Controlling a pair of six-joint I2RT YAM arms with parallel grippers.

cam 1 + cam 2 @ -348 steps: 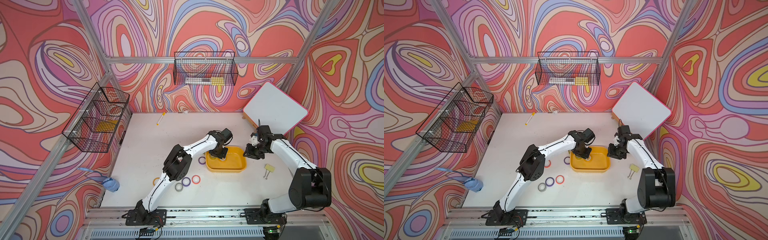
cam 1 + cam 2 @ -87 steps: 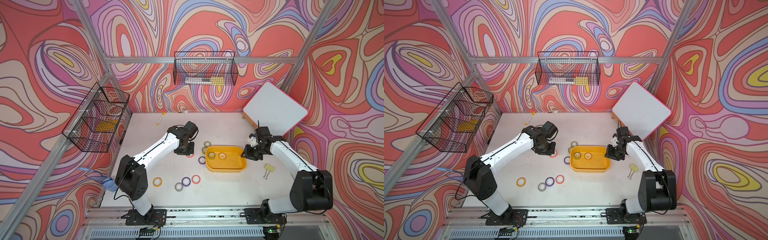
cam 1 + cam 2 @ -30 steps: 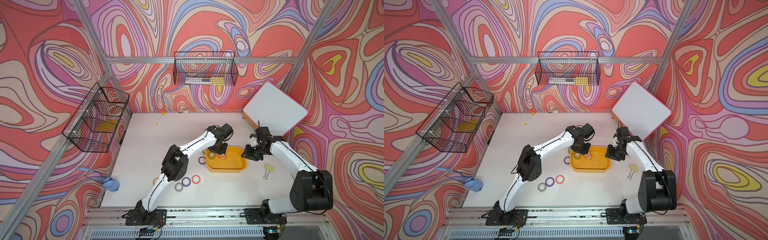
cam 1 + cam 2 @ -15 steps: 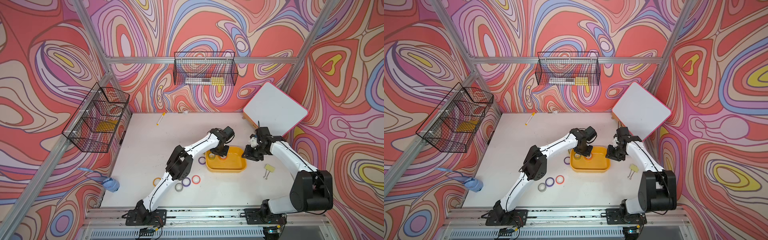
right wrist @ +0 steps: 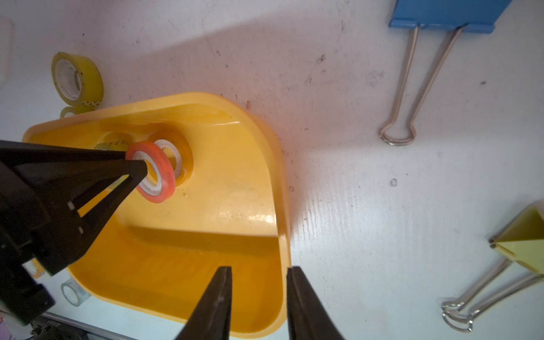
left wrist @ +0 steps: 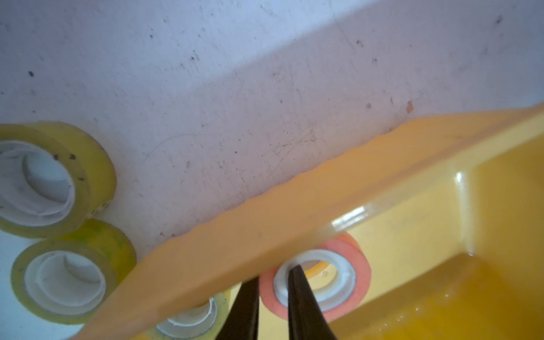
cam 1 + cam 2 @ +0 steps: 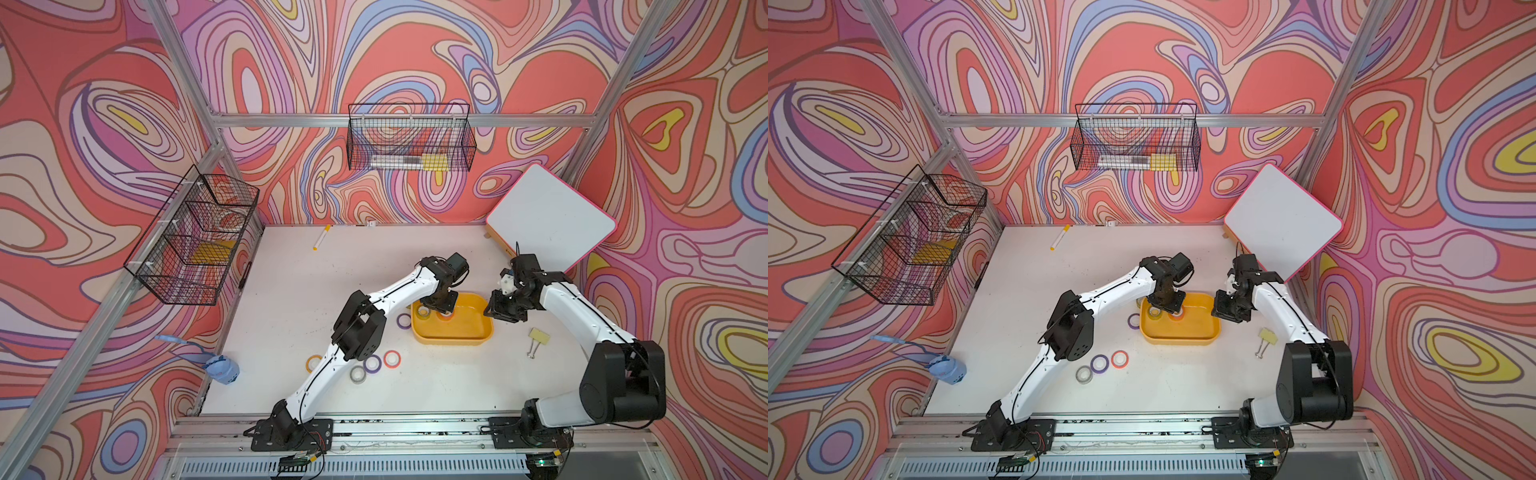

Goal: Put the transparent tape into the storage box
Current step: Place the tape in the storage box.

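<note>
Inside the storage box (image 5: 206, 223), the left tool (image 6: 272, 276) clamps a light, rigid orange-edged tape roll (image 5: 153, 173) through its core wall, the right tool (image 5: 259, 269) hovering over the box's rim.

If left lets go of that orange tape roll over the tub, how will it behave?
The orange tape roll is pinched through its wall by the left gripper and hangs on edge, so it may roll. The storage box wall should probably contain it. It looks thin, likely light.

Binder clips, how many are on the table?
2: a blue clip and a yellow clip, both on the table beside the box; the arms may hide more.
</note>
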